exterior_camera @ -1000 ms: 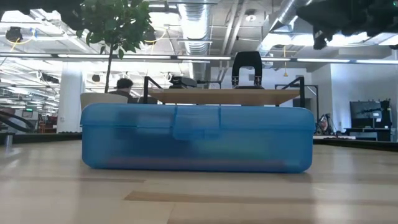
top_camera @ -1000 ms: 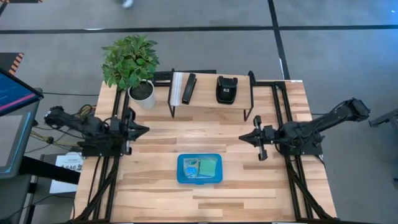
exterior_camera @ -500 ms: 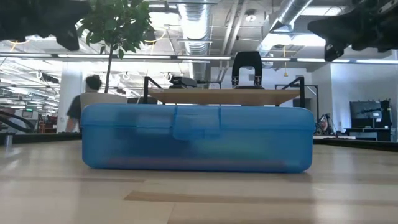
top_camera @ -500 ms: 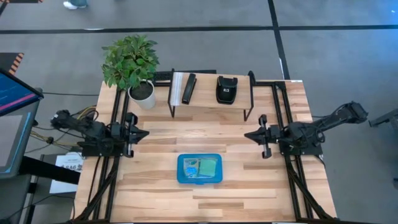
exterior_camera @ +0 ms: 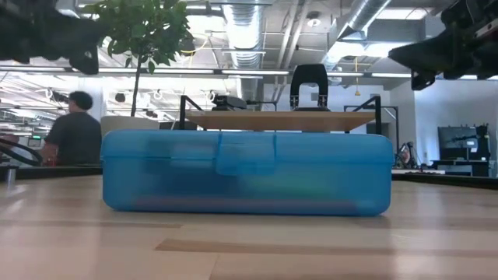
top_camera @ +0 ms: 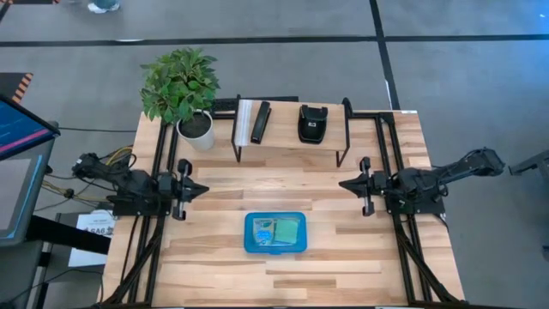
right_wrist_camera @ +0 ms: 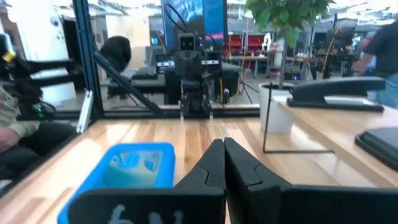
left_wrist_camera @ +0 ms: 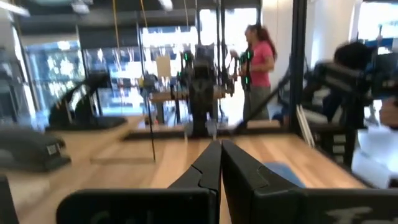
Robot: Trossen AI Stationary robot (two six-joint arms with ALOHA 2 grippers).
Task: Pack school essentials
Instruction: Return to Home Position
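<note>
At lower centre from above, green stationery (top_camera: 289, 230) shows inside the blue case (top_camera: 249, 234); the low view blurs it; left gripper (top_camera: 201, 186) and right gripper (top_camera: 343, 184), both pinched together, sit apart at its upper left and upper right.

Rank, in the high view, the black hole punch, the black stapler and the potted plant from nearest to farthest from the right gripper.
1. Black hole punch, on the right part of the shelf, closest to the right gripper.
2. Black stapler, on the shelf's left part.
3. Potted plant, left of the shelf, farthest.
</note>
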